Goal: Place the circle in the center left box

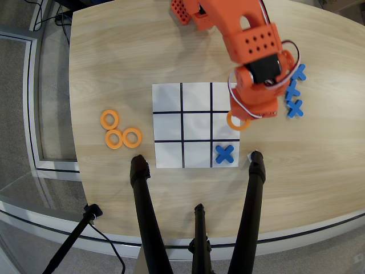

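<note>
The circle, a flat orange ring, hangs at the tip of my orange gripper, over the upper right corner of the center right box. That box is the middle-row, right-column cell of the 3x3 grid sheet in the overhead view. The ring looks a little larger than the other rings, so it seems to be off the sheet. The gripper comes in from the top; its wrist hides the fingers and part of the ring. It appears shut on the ring.
Three more orange rings lie left of the grid. One blue X sits in the bottom right cell; several blue X pieces lie right of the arm. Black stand legs cross the table's front edge.
</note>
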Robot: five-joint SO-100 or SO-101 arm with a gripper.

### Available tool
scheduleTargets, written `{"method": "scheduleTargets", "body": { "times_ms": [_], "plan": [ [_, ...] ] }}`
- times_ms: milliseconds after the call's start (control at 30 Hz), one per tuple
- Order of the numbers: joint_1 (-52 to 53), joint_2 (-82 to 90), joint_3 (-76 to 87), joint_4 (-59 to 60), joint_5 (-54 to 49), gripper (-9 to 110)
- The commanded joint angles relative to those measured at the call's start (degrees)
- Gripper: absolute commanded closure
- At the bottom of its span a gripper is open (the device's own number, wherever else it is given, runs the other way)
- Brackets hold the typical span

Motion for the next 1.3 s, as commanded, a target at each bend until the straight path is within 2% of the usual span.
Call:
{"method": "scheduleTargets", "body": {
  "times_ms": [0,500,700,1000,1267],
  "plan": [
    [0.88,-7.21,-5.80,-2.81,-0.44,102],
    [5.89,-19.42,-6.42,-9.32,-2.72,102],
    [5.89,-19.16,-5.80,-8.96,-2.72,101],
    [6.24,-17.67,-6.42,-7.12,-2.64,88],
    [8.09,-9.23,-8.79,-1.05,-2.64,88]
  ]
}}
